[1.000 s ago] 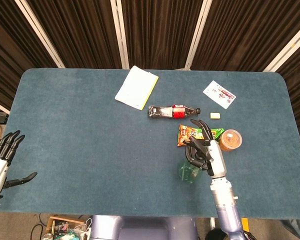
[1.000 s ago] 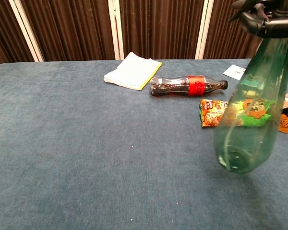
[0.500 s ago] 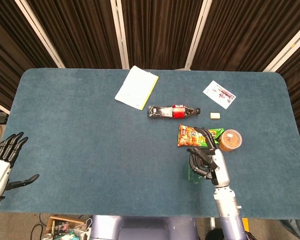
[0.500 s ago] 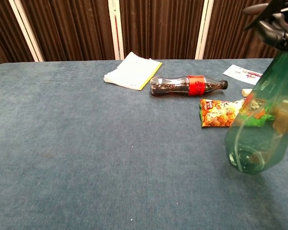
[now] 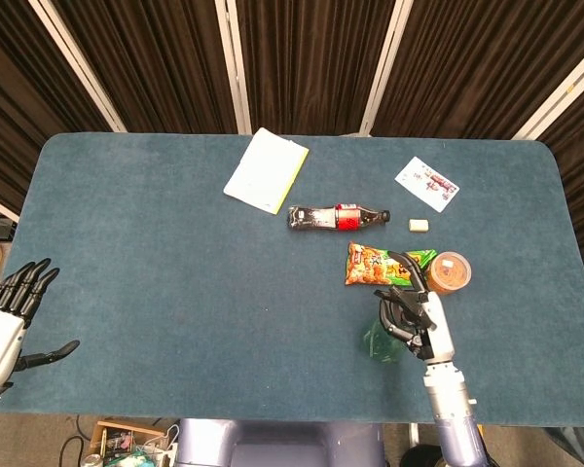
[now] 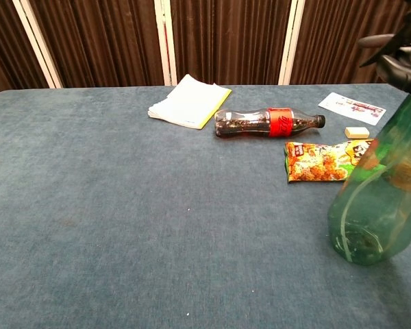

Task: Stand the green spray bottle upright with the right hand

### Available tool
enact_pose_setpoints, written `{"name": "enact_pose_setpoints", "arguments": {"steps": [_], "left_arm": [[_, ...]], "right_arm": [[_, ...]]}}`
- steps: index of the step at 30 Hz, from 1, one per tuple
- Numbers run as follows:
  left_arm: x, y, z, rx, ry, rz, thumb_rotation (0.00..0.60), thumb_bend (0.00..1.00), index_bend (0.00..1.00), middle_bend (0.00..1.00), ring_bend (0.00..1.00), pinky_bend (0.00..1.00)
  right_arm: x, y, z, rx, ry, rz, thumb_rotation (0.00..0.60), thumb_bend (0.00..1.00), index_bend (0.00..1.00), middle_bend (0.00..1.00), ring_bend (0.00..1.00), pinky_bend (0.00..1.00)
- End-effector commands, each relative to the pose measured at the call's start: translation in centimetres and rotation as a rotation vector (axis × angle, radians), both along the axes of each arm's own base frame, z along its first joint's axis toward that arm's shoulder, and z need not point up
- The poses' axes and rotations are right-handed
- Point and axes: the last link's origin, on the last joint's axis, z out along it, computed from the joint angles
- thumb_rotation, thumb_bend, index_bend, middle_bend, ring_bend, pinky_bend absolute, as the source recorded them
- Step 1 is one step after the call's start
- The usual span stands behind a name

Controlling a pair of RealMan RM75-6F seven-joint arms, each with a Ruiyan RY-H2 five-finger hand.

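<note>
Right hand: the right hand (image 5: 410, 309) grips the green spray bottle (image 6: 380, 188) near its top, fingers wrapped around the neck; in the chest view only dark fingertips (image 6: 397, 65) show at the upper right edge of the frame.

Spray bottle: it is tilted, its top leaning toward the right of the chest view, its rounded base down at the blue desk (image 5: 156, 253) near the front edge; whether the base actually touches the felt cannot be told. From the head view only a patch of green (image 5: 381, 342) shows beneath the hand.

Left hand: the left hand (image 5: 8, 321) hangs off the desk's front left corner, fingers spread apart and holding nothing.

Cola bottle: a cola bottle (image 5: 337, 217) with a red label lies on its side near the middle of the desk, cap pointing right.

Snack bag: an orange snack bag (image 6: 315, 162) lies flat just behind the spray bottle, its right end green.

Cup: an orange-lidded cup (image 5: 450, 272) stands just right of the bag.

Papers: a white and yellow notepad (image 5: 266, 169) lies toward the back centre; a printed card (image 5: 426, 183) lies at the back right, with a small pale eraser (image 5: 419, 225) near it.
</note>
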Motion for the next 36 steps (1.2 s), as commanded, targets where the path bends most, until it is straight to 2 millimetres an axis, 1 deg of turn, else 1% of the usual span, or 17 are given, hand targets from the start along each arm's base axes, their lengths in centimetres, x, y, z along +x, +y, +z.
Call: {"name": "enact_pose_setpoints", "arguments": {"steps": [1, 4, 7, 9, 11, 14, 17, 19, 22, 30, 36], "left_arm": [[0.0, 0.0, 0.0, 0.000, 0.001, -0.001, 0.600, 0.07, 0.00, 0.00, 0.00, 0.13], [0.1, -0.1, 0.0, 0.001, 0.001, -0.004, 0.600, 0.07, 0.00, 0.00, 0.00, 0.13], [0.1, -0.1, -0.1, -0.001, 0.002, -0.005, 0.600, 0.07, 0.00, 0.00, 0.00, 0.13], [0.1, -0.1, -0.1, -0.001, 0.004, -0.005, 0.600, 0.07, 0.00, 0.00, 0.00, 0.13], [0.1, -0.1, -0.1, -0.004, 0.003, -0.006, 0.600, 0.07, 0.00, 0.00, 0.00, 0.13], [0.1, -0.1, -0.1, -0.003, 0.002, -0.008, 0.600, 0.07, 0.00, 0.00, 0.00, 0.13], [0.1, -0.2, 0.0, -0.002, -0.001, -0.009, 0.600, 0.07, 0.00, 0.00, 0.00, 0.13], [0.1, -0.2, 0.0, -0.001, -0.003, -0.010, 0.600, 0.07, 0.00, 0.00, 0.00, 0.13], [0.1, -0.2, 0.0, -0.001, -0.003, -0.012, 0.600, 0.07, 0.00, 0.00, 0.00, 0.13], [0.1, -0.2, 0.0, -0.002, -0.004, -0.013, 0.600, 0.07, 0.00, 0.00, 0.00, 0.13], [0.2, -0.2, 0.0, -0.003, -0.006, -0.017, 0.600, 0.07, 0.00, 0.00, 0.00, 0.13]], "right_arm": [[-0.5, 0.1, 0.0, 0.004, -0.002, -0.008, 0.600, 0.53, 0.93, 0.15, 0.00, 0.01], [-1.0, 0.2, 0.0, 0.017, -0.003, -0.014, 0.600, 0.53, 0.81, 0.13, 0.00, 0.01], [-1.6, 0.5, -0.1, 0.028, 0.006, -0.006, 0.600, 0.49, 0.66, 0.08, 0.00, 0.01], [-1.9, 0.7, -0.3, 0.052, 0.020, 0.005, 0.600, 0.47, 0.53, 0.03, 0.00, 0.01], [-2.4, 1.0, -0.5, 0.084, 0.046, 0.008, 0.600, 0.44, 0.41, 0.01, 0.00, 0.01], [-2.7, 1.3, -0.4, 0.103, 0.079, 0.018, 0.600, 0.39, 0.22, 0.00, 0.00, 0.00], [-2.9, 1.6, -0.5, 0.117, 0.102, 0.021, 0.600, 0.33, 0.09, 0.00, 0.00, 0.00], [-2.9, 1.6, -0.6, 0.125, 0.108, 0.021, 0.600, 0.30, 0.03, 0.00, 0.00, 0.00], [-3.0, 1.7, -0.6, 0.140, 0.109, 0.019, 0.600, 0.28, 0.00, 0.00, 0.00, 0.00], [-3.5, 2.1, -0.6, 0.152, 0.144, 0.011, 0.600, 0.24, 0.00, 0.00, 0.00, 0.00], [-4.5, 2.8, -0.6, 0.165, 0.180, 0.002, 0.600, 0.21, 0.00, 0.00, 0.00, 0.00]]}}
